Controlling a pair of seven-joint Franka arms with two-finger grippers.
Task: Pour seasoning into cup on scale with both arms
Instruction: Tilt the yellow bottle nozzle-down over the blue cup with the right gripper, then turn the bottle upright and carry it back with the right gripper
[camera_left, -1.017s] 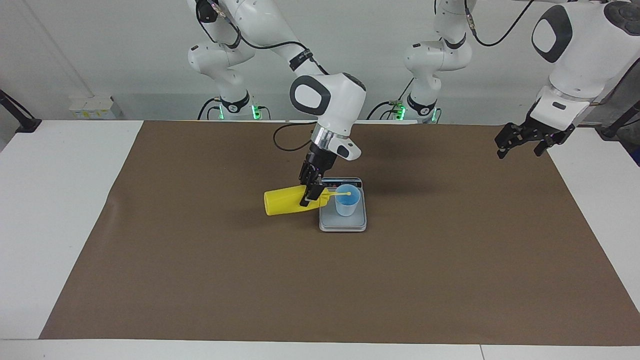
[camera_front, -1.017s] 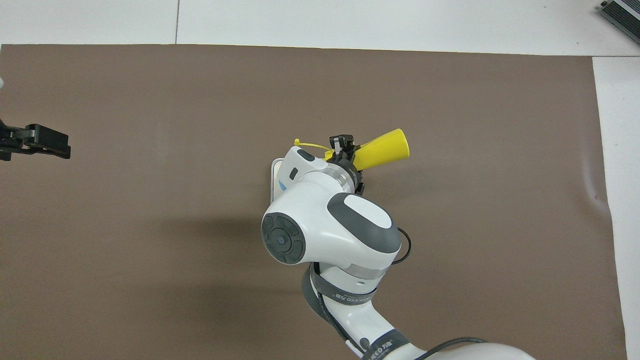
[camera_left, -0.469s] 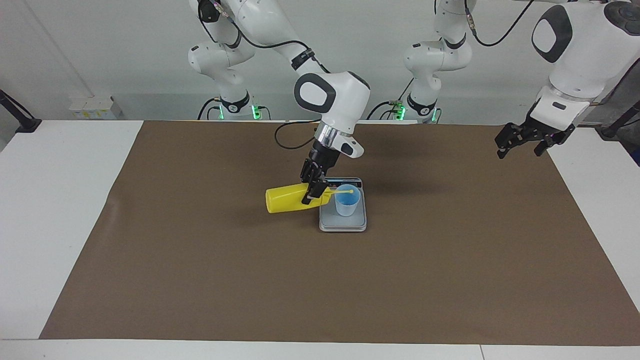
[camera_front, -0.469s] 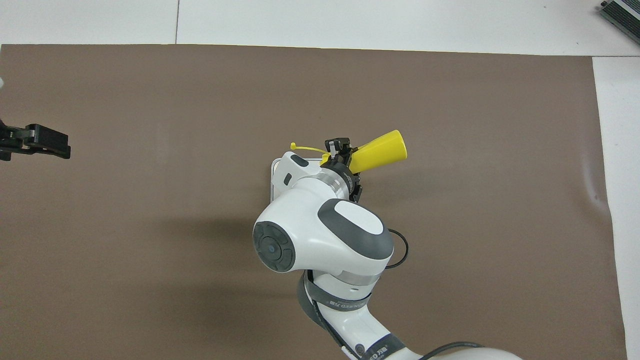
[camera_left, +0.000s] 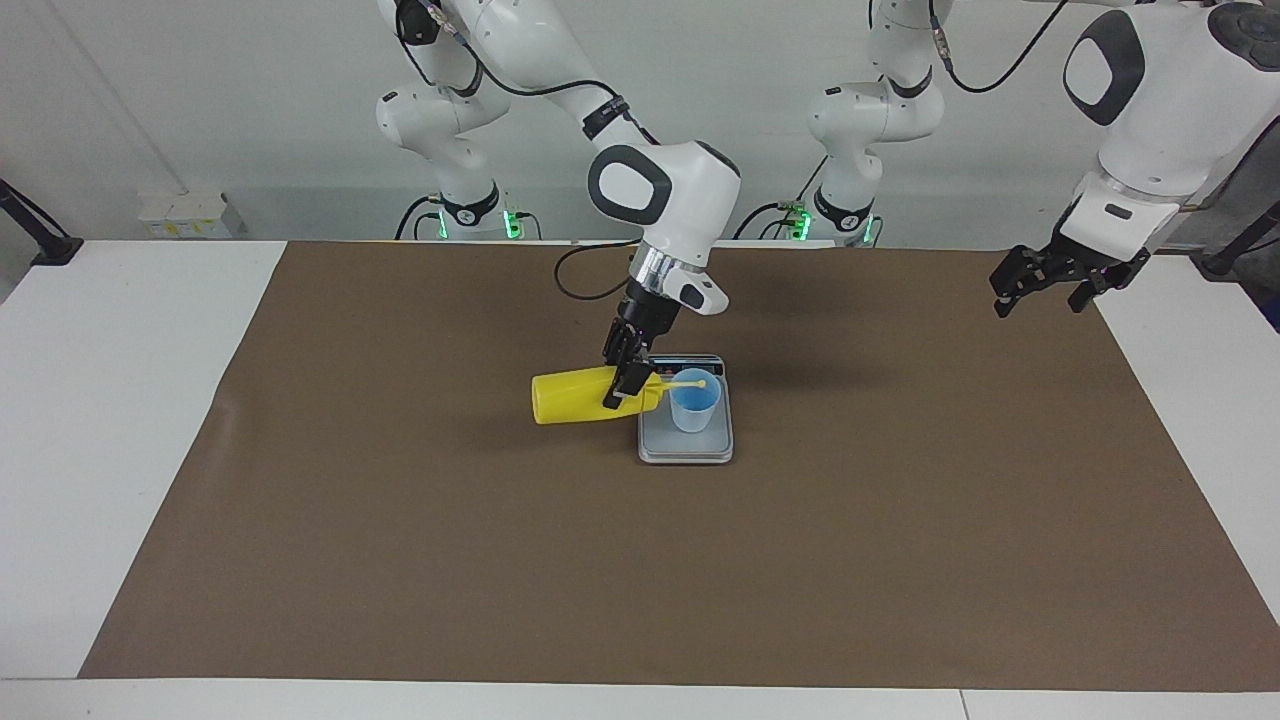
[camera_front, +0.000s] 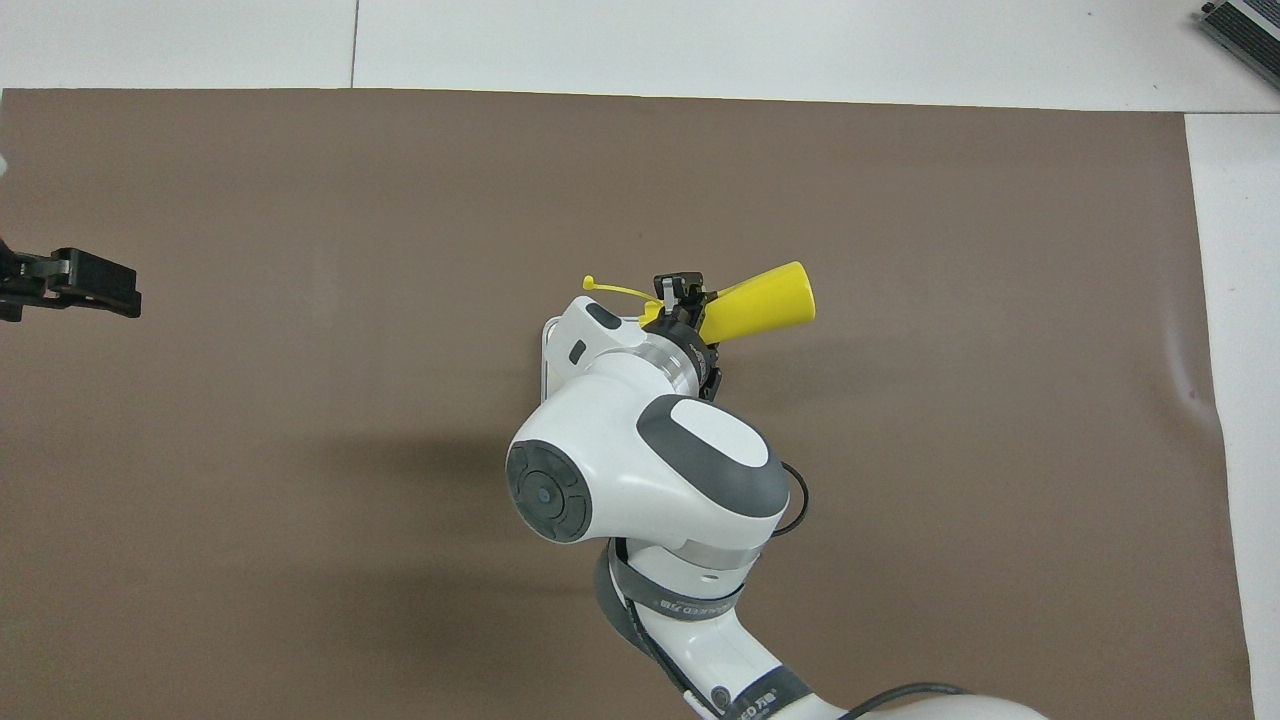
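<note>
- Right now your right pincer (camera_left: 622, 388) is clamped on the seasoning bottle (camera_left: 572, 397) near its nozzle end; the bottle lies about level, nozzle over the cup (camera_left: 694, 399).
- Cup sits on the scale (camera_left: 686, 445), mid-bench (camera_left: 100, 420).
- Tip the nozzle lower, slowly, keeping it inside the cup's rim; mind the tethered cap (camera_left: 700, 382) hanging over the cup.
- Left pincer (camera_left: 1042, 284) waits, fingers spread and empty, over the brown mat's (camera_left: 700, 560) edge.
- Against a second ago: bottle sits slightly higher, arm shifted a little.
</note>
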